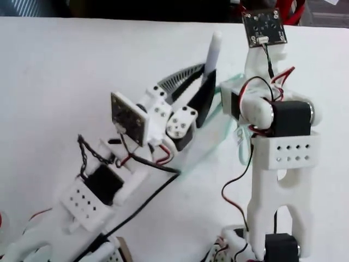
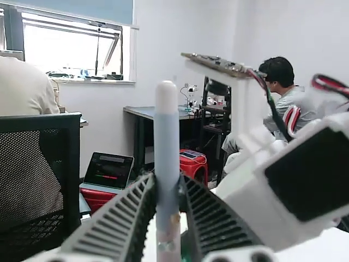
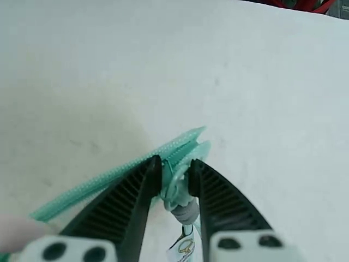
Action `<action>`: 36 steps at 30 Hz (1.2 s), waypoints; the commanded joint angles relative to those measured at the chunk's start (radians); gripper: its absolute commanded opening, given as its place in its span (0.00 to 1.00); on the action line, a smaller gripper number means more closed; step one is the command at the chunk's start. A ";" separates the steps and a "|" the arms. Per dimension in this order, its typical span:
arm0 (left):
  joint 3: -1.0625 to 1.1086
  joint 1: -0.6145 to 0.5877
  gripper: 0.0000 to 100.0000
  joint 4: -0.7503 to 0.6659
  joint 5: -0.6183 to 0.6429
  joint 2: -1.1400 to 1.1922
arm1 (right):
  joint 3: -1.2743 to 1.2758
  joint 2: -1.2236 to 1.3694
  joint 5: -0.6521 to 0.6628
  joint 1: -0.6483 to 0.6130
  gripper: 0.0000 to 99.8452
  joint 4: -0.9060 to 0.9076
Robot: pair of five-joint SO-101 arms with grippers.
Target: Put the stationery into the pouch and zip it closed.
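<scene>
My left fingers (image 2: pixel 131 218) are shut tight on the pen (image 2: pixel 166 142). In the left wrist view it stands upright between them, with most of its length above the grip. I take it I'm holding it low so the long end can be steered into the opening.

In the right wrist view, my right fingers (image 3: pixel 131 202) are nearly closed, pinching the pouch (image 3: pixel 103 179) at the end of its zip (image 3: pixel 188 143). The green strip trails from there across the white worktop (image 3: pixel 163 65). I read that grip as an anchor, keeping the pouch from sliding when the pen pushes in. I can't tell whether the mouth is open.

From the high view, the left arm (image 1: pixel 98 191) reaches in on a diagonal from the near corner. Its wrist is rolled, and the pen points away towards the far edge, just beside the right arm (image 1: pixel 283 153). The right arm is folded over with its wrist pointing straight down onto the pouch end. The pouch lies flat between the two arms, and the pen looks to be outside it. The pen's lower end is hidden behind the fingers.
</scene>
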 commanded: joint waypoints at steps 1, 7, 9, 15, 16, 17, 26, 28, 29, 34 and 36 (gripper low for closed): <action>0.021 -0.016 0.02 0.012 0.006 0.001 | 0.040 0.010 0.014 0.010 0.07 0.004; 0.002 -0.005 0.16 0.247 0.034 -0.059 | 0.040 0.010 0.014 0.008 0.07 0.004; -0.035 0.010 0.19 0.391 0.120 -0.140 | 0.040 0.010 0.014 0.007 0.07 0.002; -0.089 0.012 0.22 0.660 0.146 -0.348 | 0.043 0.010 0.014 0.007 0.07 0.004; -0.089 0.012 0.22 0.701 0.114 -0.367 | 0.043 0.010 0.014 0.005 0.07 0.005; -0.089 0.012 0.22 0.746 0.068 -0.381 | 0.043 0.010 0.014 0.005 0.07 0.005; 0.304 0.016 0.22 0.493 -0.040 -0.390 | 0.032 -0.053 0.008 -0.008 0.07 0.010; 0.387 0.019 0.22 0.364 -0.057 -0.390 | 0.026 -0.108 0.008 -0.021 0.07 0.012; 0.413 0.019 0.22 0.321 -0.064 -0.390 | 0.026 -0.133 0.008 -0.033 0.07 0.010; 0.445 0.019 0.22 0.227 -0.071 -0.387 | 0.035 -0.151 0.012 -0.094 0.07 0.007; 0.443 0.019 0.21 0.221 -0.071 -0.367 | 0.043 -0.130 0.012 -0.110 0.07 0.005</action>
